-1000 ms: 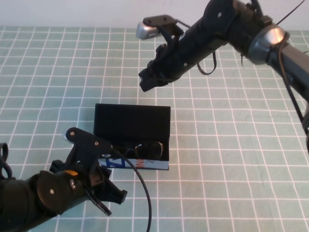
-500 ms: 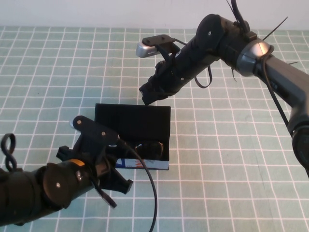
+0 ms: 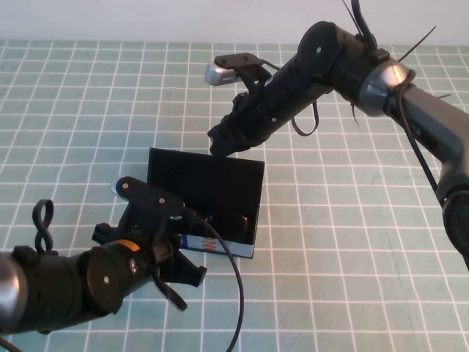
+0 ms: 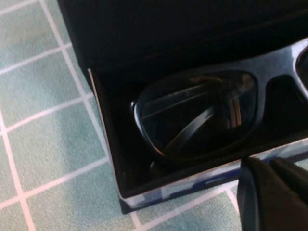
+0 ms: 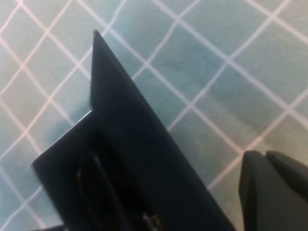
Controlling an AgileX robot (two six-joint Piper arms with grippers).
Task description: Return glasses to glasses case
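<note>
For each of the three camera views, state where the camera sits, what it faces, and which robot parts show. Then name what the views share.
High view: raised on the robot's side, looking down at the glasses case; both arms, left gripper and right gripper show.
Left wrist view: close over the glasses inside the case; fingers at the edge.
Right wrist view: above the case lid; shut fingers at the edge.
Shared: all show the case.

Lid pushed forward, case turned

The glasses case (image 3: 206,192) lid has been tipped toward the robot by the shut right gripper (image 3: 220,141); the left gripper (image 3: 183,273) has been shifted rightward along the front.
</note>
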